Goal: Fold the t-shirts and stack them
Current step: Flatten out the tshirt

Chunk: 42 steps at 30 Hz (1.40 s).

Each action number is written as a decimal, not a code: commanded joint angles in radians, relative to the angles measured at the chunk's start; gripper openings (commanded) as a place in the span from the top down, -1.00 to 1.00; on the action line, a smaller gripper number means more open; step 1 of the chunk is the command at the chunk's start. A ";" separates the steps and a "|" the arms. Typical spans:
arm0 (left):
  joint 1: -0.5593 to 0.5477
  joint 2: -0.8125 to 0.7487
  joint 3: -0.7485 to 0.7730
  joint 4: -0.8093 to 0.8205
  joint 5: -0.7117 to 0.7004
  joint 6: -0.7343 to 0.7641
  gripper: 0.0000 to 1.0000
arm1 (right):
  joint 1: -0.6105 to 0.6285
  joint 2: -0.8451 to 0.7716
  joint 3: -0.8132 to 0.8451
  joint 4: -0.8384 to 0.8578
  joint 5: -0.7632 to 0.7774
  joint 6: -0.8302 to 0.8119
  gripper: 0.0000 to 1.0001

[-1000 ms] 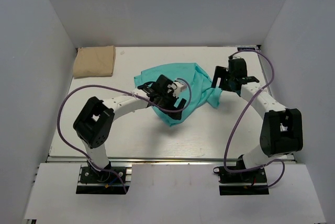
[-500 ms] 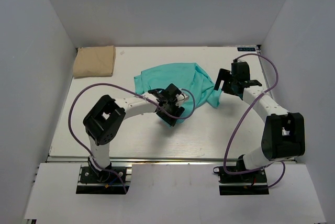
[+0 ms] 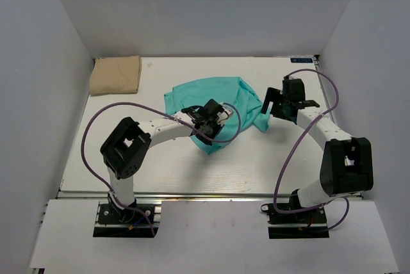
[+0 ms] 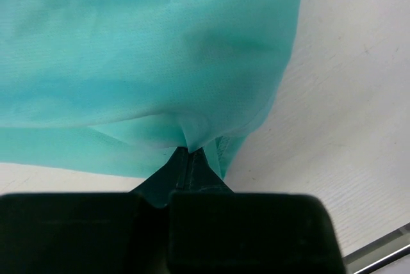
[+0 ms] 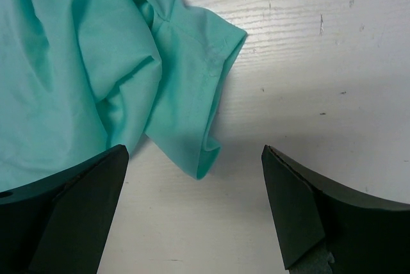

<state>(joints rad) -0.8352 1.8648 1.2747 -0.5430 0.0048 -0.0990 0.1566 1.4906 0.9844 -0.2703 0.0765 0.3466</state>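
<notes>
Only tips visible, left fingers (image 4: 174, 175) pinching teal t-shirt (image 4: 141, 43); right fingers (image 5: 77, 203) apart, cropped

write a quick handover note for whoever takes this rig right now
Left hand: shut, pinching a bit of the teal shirt.
Right hand: open, holding nothing, hovering over the teal shirt's right sleeve.
Things: the teal shirt lies crumpled mid-table. The tan shirt sits in the far left corner of the table and looks folded.
Done: the tan shirt, apparently.
Left: spread and fold the teal shirt, then stack the two.
</notes>
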 commanded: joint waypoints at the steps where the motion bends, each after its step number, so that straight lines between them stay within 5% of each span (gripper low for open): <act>1: 0.005 -0.111 0.002 0.057 -0.075 -0.048 1.00 | -0.006 -0.029 -0.027 0.016 0.005 -0.009 -0.81; 8: 0.028 -0.282 -0.042 0.190 -0.320 -0.110 1.00 | -0.006 -0.055 -0.098 0.032 -0.030 -0.011 -0.81; 14: 0.048 -0.267 0.063 0.167 -0.498 -0.110 1.00 | -0.005 0.023 -0.078 0.088 -0.104 -0.009 -0.72; 23: 0.151 -0.222 0.152 0.178 -0.454 -0.110 1.00 | -0.002 0.192 0.017 0.164 -0.110 -0.004 -0.63; 25: 0.162 -0.222 0.161 0.189 -0.434 -0.110 1.00 | -0.002 0.226 0.023 0.169 -0.124 -0.001 -0.48; 29: 0.180 -0.233 0.161 0.189 -0.434 -0.110 1.00 | -0.005 0.232 0.030 0.180 -0.115 0.009 0.87; 30: 0.189 -0.233 0.161 0.189 -0.446 -0.097 1.00 | -0.006 0.220 0.033 0.181 -0.110 0.011 1.00; 42: 0.294 -0.355 0.294 0.245 -0.637 0.050 1.00 | -0.048 -0.072 0.224 0.154 0.319 -0.078 1.00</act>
<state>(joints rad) -0.5640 1.6104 1.4960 -0.3576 -0.5461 -0.1135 0.1337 1.4986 1.1206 -0.1455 0.2317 0.3229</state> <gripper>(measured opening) 0.022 0.012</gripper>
